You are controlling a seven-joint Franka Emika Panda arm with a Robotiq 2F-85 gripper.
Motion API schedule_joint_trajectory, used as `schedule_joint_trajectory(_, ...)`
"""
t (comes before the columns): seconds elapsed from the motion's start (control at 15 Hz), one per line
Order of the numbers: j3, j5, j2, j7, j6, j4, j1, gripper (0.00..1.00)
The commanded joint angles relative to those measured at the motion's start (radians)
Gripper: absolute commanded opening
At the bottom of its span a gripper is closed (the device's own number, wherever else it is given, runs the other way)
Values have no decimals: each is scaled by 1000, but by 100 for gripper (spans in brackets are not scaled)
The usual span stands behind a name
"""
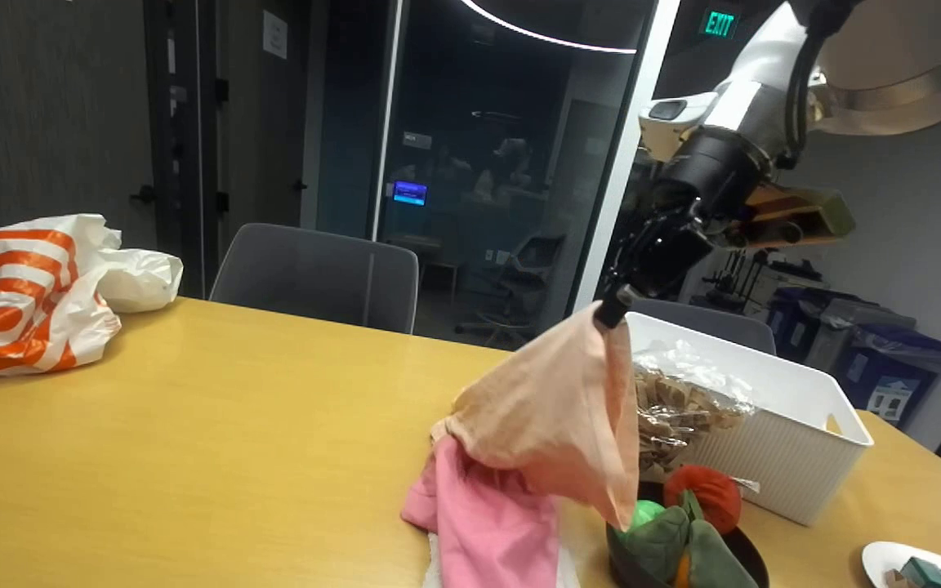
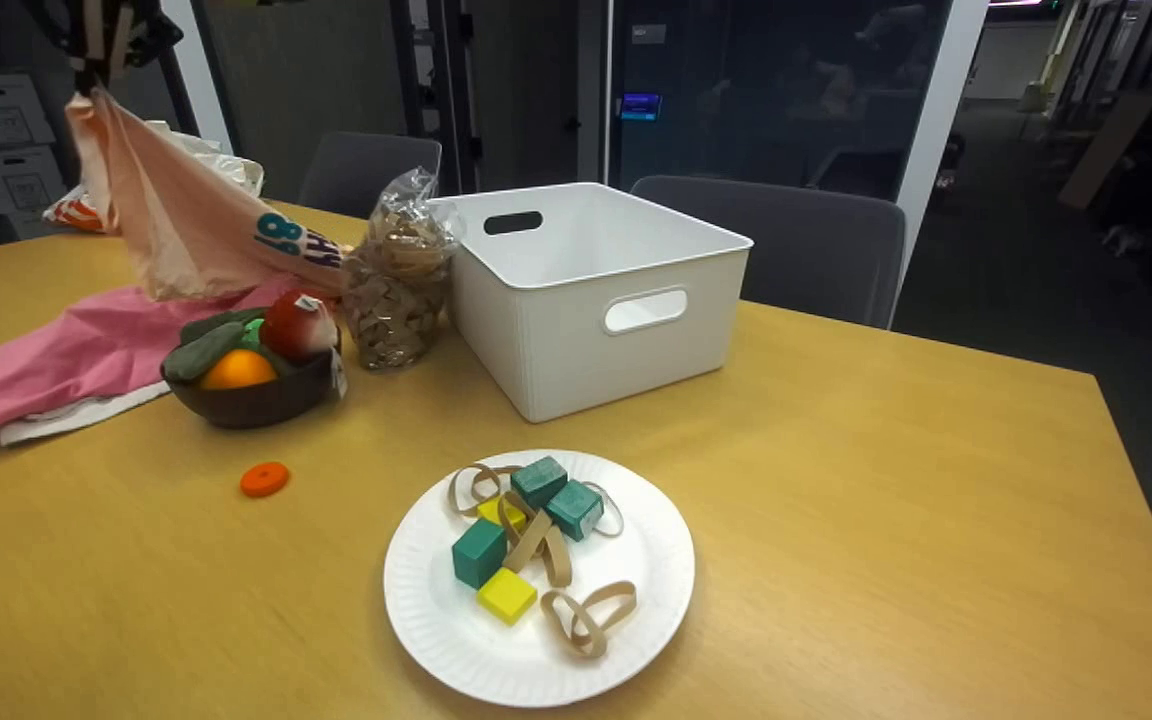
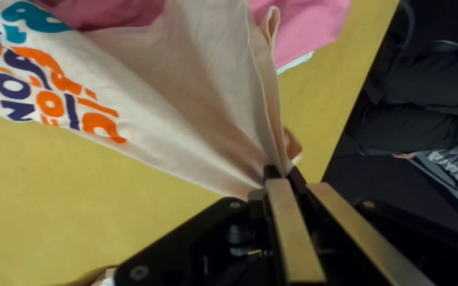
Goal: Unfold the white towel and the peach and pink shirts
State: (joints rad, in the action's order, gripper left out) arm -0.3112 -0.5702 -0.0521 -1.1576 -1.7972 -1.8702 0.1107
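Sloping down from its pinched end, the peach shirt (image 1: 552, 408) hangs partly over the pink shirt (image 1: 495, 518); what is judged the white towel (image 2: 86, 412) shows beneath. The gripper (image 3: 283, 171) is nearly closed, holding that end. Recommended: draw the raised end away from the dark bowl (image 2: 251, 408), lowering gradually so folds open before release; contact could dislodge the bowl's orange, red and green produce (image 2: 239, 369). A clear bag (image 2: 414, 190) holds brown strips (image 2: 388, 325) beside the white bin (image 2: 636, 350), whose floor is hidden. A paper plate (image 2: 646, 545) carries blocks (image 2: 479, 553) and tan bands (image 2: 529, 542).
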Motion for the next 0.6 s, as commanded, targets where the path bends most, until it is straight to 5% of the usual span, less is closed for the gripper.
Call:
schedule_joint_trajectory(0.0,78,-113,-206,-90,88,-249,45,9)
schedule_joint_trajectory(0.4,137,-182,-284,-155,242,-434,99,10)
schedule_joint_trajectory(0.47,136,-180,-285,-157,226,-450,100,29)
schedule_joint_trajectory(0.53,132,-173,-286,-156,198,-459,101,35)
